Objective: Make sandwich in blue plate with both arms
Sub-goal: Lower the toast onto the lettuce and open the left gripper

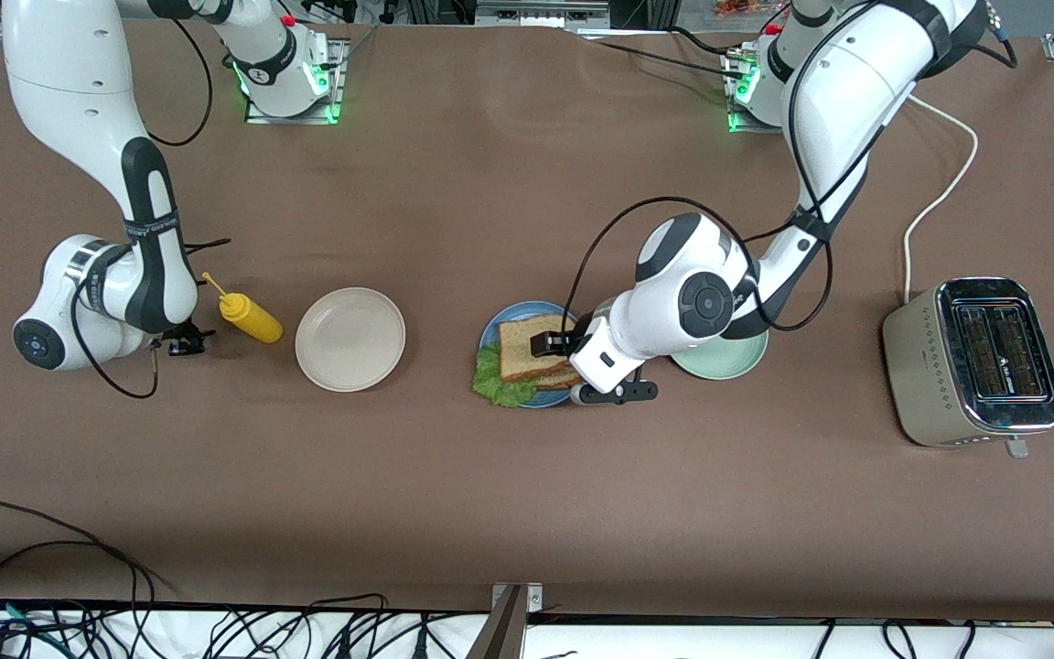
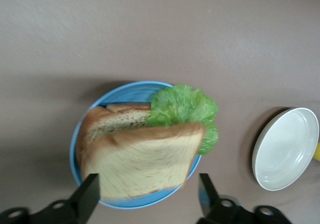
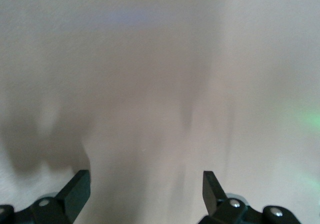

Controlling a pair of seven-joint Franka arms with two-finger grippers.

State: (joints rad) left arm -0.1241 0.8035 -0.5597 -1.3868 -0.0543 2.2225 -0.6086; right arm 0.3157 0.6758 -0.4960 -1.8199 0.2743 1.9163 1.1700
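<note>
The round, shallow, sky-blue plate (image 1: 489, 331) lies near the middle of the brown table (image 1: 527, 494), just beside a pale green plate (image 1: 726, 361) that sits toward the left arm's end. On the blue plate rests the sandwich: a lower slice of white bread (image 2: 116, 118), a ruffled green lettuce leaf (image 2: 184, 109), and an upper slice of white bread (image 2: 142, 161) laid across them.

The left gripper (image 1: 553, 352) hangs well above the sandwich with its black fingers (image 2: 89, 196) spread wide, one at either side of the upper slice and, in the left wrist view, not clamped on it. The right gripper (image 1: 181, 345) waits low over the table beside a yellow squeeze bottle (image 1: 251, 317), its fingers (image 3: 76, 185) likewise spread wide around nothing. A round beige plate (image 1: 350, 339) lies between the bottle and the blue plate; a steel two-slot toaster (image 1: 975, 361) stands near the table edge at the left arm's end.

Hazards, as judged from this arrangement:

- **Displaced slice:** the upper slice sits skewed, with one corner reaching the plate rim. A finger brushing it while the left gripper rises could drag it off the stack.
- **Overhanging lettuce:** the leaf spills past the plate edge nearest the beige plate and could be pulled off the stack by a passing finger.
- **Shoved plate:** sideways contact could push the blue plate against the green one.
</note>
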